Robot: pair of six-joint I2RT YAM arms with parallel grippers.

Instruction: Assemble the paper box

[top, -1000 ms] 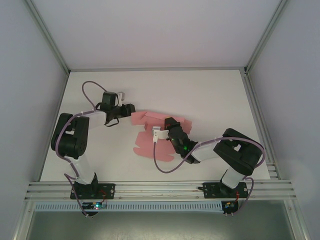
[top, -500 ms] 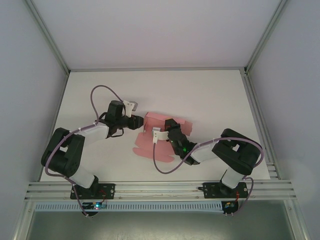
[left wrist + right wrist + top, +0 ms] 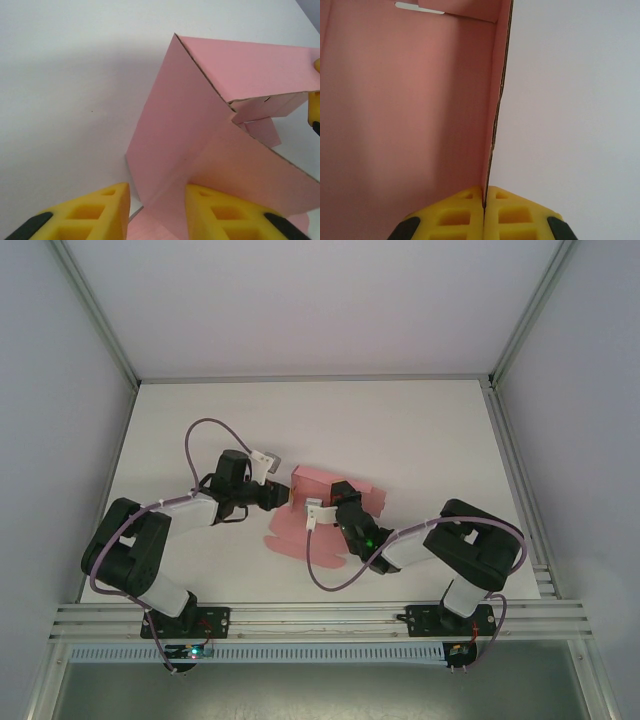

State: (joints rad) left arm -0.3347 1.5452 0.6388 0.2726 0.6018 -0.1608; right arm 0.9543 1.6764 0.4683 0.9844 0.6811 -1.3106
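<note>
Clamped together, the right hand point(image 3: 484, 202) pinches the upright edge of one wall of the plain pink thin-card paper box point(image 3: 410, 100). In the right wrist view the card's edge runs straight up from the seam between its yellow foam fingers point(image 3: 455, 215). The left hand point(image 3: 157, 212) has its fingers apart at the bottom of the left wrist view, straddling the lower corner of a raised pink panel. A gap shows between the left-side pad and the card, so it is not gripping.

In the overhead view the box lies on the white table point(image 3: 430, 430) just below the middle of the frame, between the two hands. It is partly folded: one wall stands along its upper side, and flat tabs spread toward the lower left.

The card looks very light and thin. It is probably stiff across a flat panel but bends readily at its creases and would dent or crumple under a hard squeeze. Its surface seems smooth, though the foam pads should hold it without slipping. The best hold is likely a panel's free edge close to a crease, with the other hand steadying a neighbouring wall. Grabbing the middle of a flap would probably buckle it.

Count: one pink box, one table, two hands.
</note>
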